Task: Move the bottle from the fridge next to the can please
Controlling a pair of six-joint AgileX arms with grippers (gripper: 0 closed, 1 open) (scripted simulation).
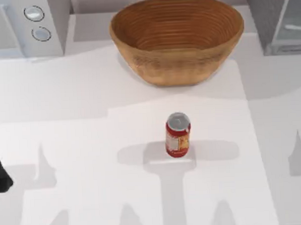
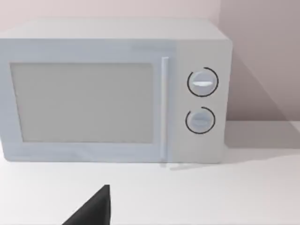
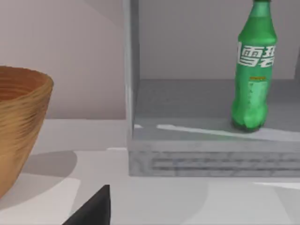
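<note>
Tabletop (image 1: 64,97) from above: the can (image 1: 178,135) stands upright near centre, silver top up, with bare surface on both its sides, so there is room to set something beside it. At its 12 o'clock sits a woven basket (image 1: 177,38), well apart. White microwave (image 1: 27,25) at 10 o'clock in the far corner; the fridge (image 1: 277,17) at 2 o'clock, grey body, pale door swung aside.

Left wrist view: microwave front with its two round knobs, door shut. A dark wedge at the frame's edge is likely part of my left pincer; wide or narrow, I cannot tell. That arm looks parked, facing nothing the task needs.

Right wrist view: fridge interior open to me, the bottle (image 3: 254,70) upright on its grey floor, set in from the front lip, label facing out. Basket rim off to one side. Right pincer likewise a dark sliver, state I cannot tell. Judgement: the reach is not yet begun; the right arm faces the bottle and suits the fetch.
</note>
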